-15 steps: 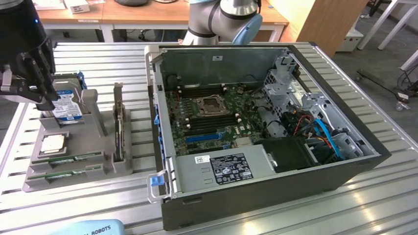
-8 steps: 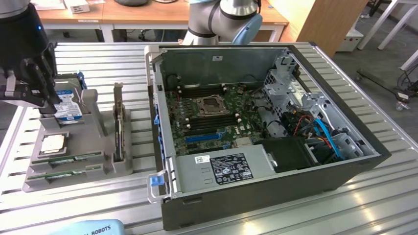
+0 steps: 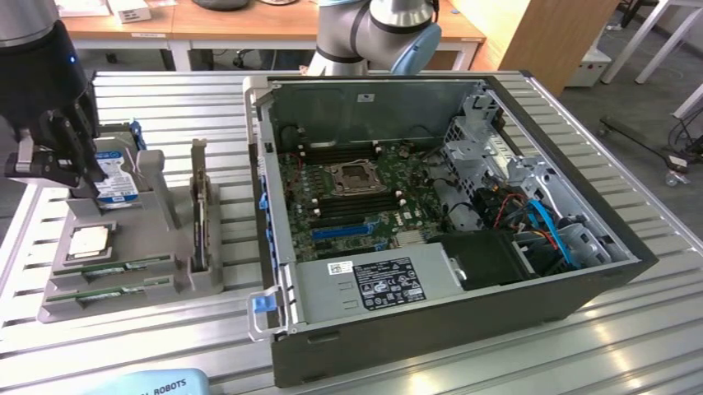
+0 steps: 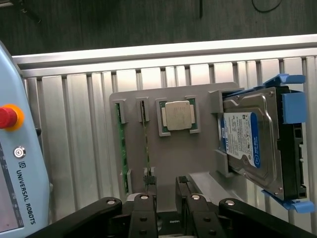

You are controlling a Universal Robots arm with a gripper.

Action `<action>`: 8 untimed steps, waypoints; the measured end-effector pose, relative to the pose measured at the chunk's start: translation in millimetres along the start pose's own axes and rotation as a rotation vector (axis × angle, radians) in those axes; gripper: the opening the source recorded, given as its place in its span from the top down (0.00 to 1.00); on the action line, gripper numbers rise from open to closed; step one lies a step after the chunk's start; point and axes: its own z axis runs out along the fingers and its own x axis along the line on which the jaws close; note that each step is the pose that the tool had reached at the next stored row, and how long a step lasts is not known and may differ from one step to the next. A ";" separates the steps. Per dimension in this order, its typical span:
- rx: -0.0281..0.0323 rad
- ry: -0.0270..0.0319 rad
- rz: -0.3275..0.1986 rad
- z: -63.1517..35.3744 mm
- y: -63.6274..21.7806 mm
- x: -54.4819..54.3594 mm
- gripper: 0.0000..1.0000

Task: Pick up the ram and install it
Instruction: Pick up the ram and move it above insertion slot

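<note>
Slatted alu tabletop [image 3: 165, 107] under everything; wooden desks [image 3: 220, 33] behind, grey floor [image 3: 643, 107] at the exterior view's right. End effector [image 4: 166, 181] over grey parts holder [image 4: 173, 153], fingers apart, nothing gripped. RAM stick [image 4: 146, 139] in holder slot just by one fingertip, twin stick [image 4: 119, 144] beside it, CPU [image 4: 178, 115] & HDD [image 4: 247, 139] further along. Open PC case [image 3: 571, 304] w/ motherboard [image 3: 363, 197] near holder.

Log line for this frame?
gripper: open, empty, over holder | ram: in holder slot, not picked | computer case: side open
</note>
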 end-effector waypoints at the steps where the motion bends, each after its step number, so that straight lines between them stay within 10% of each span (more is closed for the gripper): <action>1: 0.0000 0.0000 0.000 1.5 -0.1 0.0 0.71; 8: 0.0000 0.0000 0.000 10.8 -0.3 0.3 0.71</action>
